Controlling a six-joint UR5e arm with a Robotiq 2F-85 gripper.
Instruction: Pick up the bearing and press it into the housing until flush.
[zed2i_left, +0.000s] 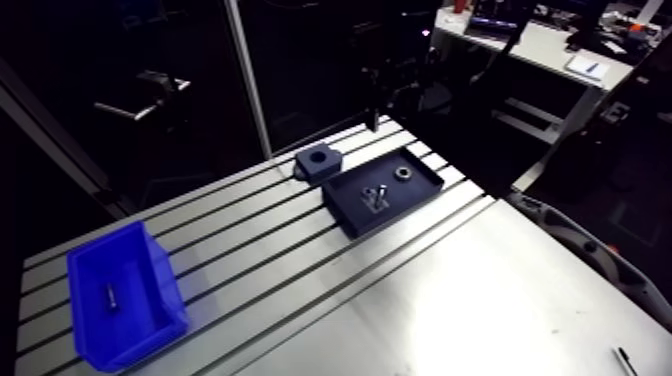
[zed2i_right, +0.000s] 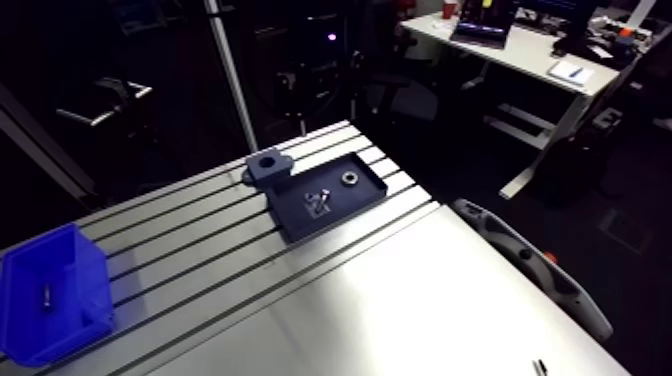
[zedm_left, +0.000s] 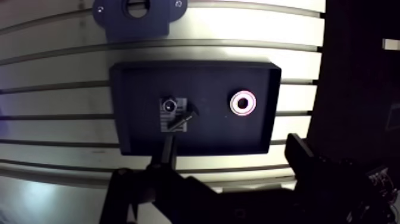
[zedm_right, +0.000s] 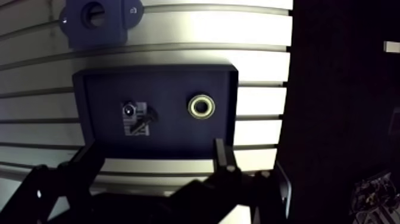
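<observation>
Two fingers of the gripper (zedm_right: 158, 152) stand spread wide with nothing between them, over the near edge of the dark tray (zedm_right: 172, 83). Bearing (zedm_right: 202, 106) lies flat in the tray, ahead of the gripper, untouched. Same tray, beside it: small metal parts (zedm_right: 136, 116) on a pale label. Housing (zedm_right: 95, 21) sits on the slotted tabletop (zed2i_left: 450, 290) just beyond the tray, bore up. Blue bin (zed2i_left: 160, 290) stands well apart, with a small metal pin (zed2i_left: 110, 296) inside.
</observation>
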